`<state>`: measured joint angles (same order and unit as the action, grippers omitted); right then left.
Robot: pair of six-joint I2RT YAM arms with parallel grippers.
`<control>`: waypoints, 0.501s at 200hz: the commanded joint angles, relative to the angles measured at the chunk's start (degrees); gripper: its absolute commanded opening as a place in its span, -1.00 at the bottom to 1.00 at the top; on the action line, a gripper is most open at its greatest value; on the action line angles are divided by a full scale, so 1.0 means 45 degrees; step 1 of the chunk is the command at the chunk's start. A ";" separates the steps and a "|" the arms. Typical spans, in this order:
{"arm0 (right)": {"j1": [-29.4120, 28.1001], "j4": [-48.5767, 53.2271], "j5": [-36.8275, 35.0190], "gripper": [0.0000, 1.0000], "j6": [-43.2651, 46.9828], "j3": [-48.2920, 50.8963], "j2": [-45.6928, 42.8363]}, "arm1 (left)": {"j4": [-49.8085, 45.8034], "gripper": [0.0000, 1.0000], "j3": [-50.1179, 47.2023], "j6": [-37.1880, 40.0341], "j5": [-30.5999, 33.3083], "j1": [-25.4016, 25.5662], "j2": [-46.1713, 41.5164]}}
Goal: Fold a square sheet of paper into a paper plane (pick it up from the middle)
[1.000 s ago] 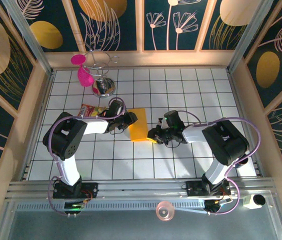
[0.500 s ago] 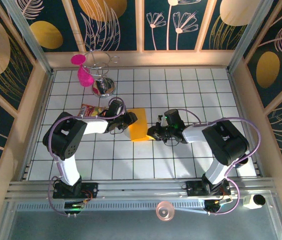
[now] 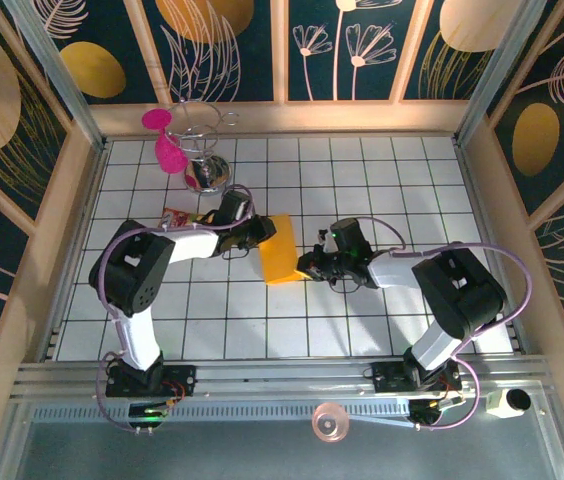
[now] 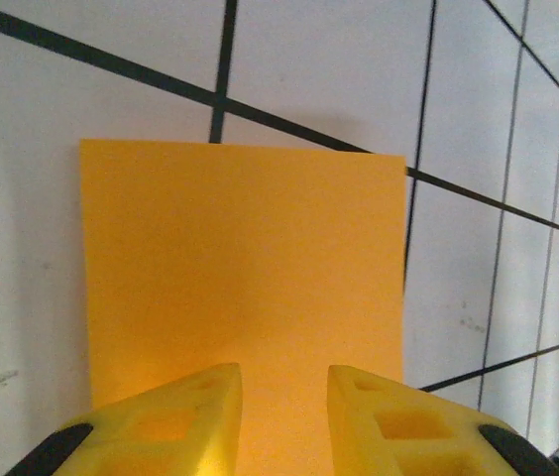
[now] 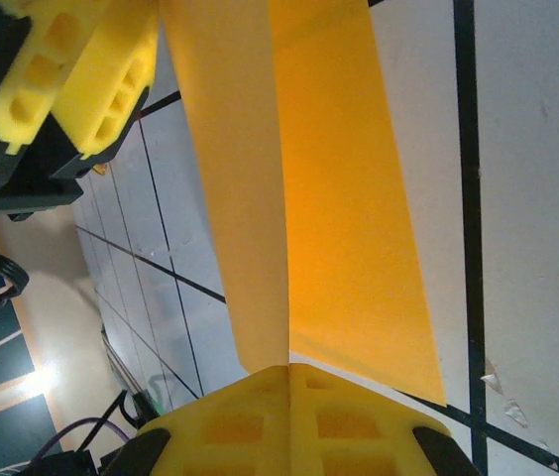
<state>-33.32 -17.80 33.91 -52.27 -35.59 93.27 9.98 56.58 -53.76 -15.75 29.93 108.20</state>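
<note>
The right gripper [image 5: 289,375] has just pinched shut on 1 edge of the half-folded square sheet of paper [image 3: 280,250] at mid-table, while the left gripper [image 4: 284,387], narrowed yet apart, sits at the opposite edge, likely ready for creasing.

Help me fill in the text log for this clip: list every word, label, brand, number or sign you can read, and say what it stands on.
No text can be read in these pictures.
Print on the snack packet: red and yellow, too small and blurred to read.
On the sheet of paper: plain orange-yellow, no print.
On the wall panels: leaf and flower drawings, no letters.
</note>
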 commanded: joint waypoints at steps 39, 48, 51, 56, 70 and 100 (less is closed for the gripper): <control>-0.0456 0.0694 0.0012 -1.00 0.1106 -0.1715 0.0664 | -0.0583 -0.58 -0.0110 0.0326 0.0170 -0.0050 0.0447; -0.0499 0.0630 0.0088 -1.00 0.1181 -0.1951 0.0897 | -0.0522 -0.60 -0.0121 0.0286 0.0168 -0.0055 0.0446; -0.0514 0.0594 0.0116 -1.00 0.1185 -0.2026 0.0965 | -0.0518 -0.61 -0.0113 0.0286 0.0178 -0.0061 0.0447; -0.0534 0.0540 0.0156 -1.00 0.1196 -0.2126 0.1092 | -0.0501 -0.62 -0.0114 0.0285 0.0197 -0.0051 0.0458; -0.0579 0.0337 0.0282 -1.00 0.1137 -0.2418 0.1497 | -0.0520 -0.66 -0.0128 0.0268 0.0183 -0.0051 0.0457; -0.0718 0.0167 0.0461 -1.00 0.1151 -0.3042 0.2324 | -0.0556 -0.74 -0.0122 0.0277 0.0327 -0.0050 0.0311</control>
<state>-35.77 -16.27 34.70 -48.31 -46.72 101.12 8.51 56.53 -52.97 -15.44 29.93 109.62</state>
